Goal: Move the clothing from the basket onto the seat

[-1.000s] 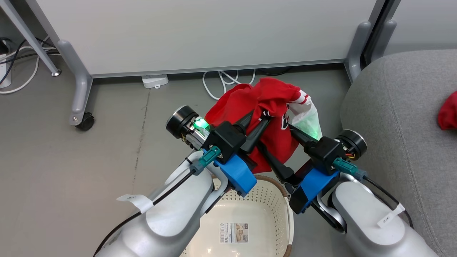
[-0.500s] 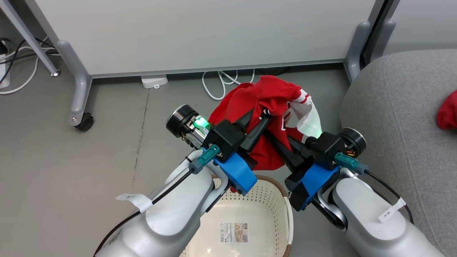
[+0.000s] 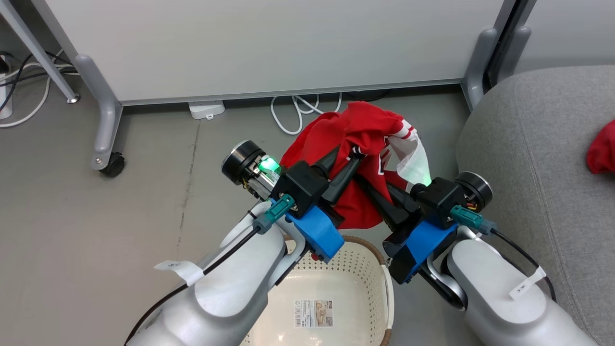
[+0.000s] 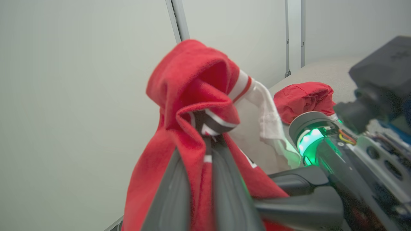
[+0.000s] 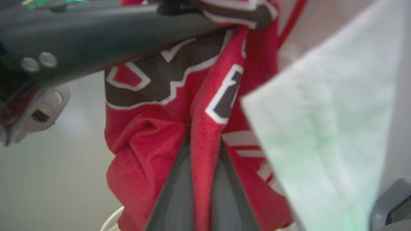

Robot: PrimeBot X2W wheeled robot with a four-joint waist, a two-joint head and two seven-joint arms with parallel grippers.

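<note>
Left tool [image 4: 207, 144], right tool [image 5: 205, 141] both clamped on striped garment [image 3: 365, 139]; left wrist view: plain garment [image 4: 303, 96] on seat [image 3: 528, 144].

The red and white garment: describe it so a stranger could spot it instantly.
Find the oval cream-white perforated plastic basket beside the large grey woven-fabric seat. Over its far rim, the left end effector and the right end effector pinch a bright red garment. Unlike the plain red bundle on the seat, it has white panels, stripes and black marks.
</note>
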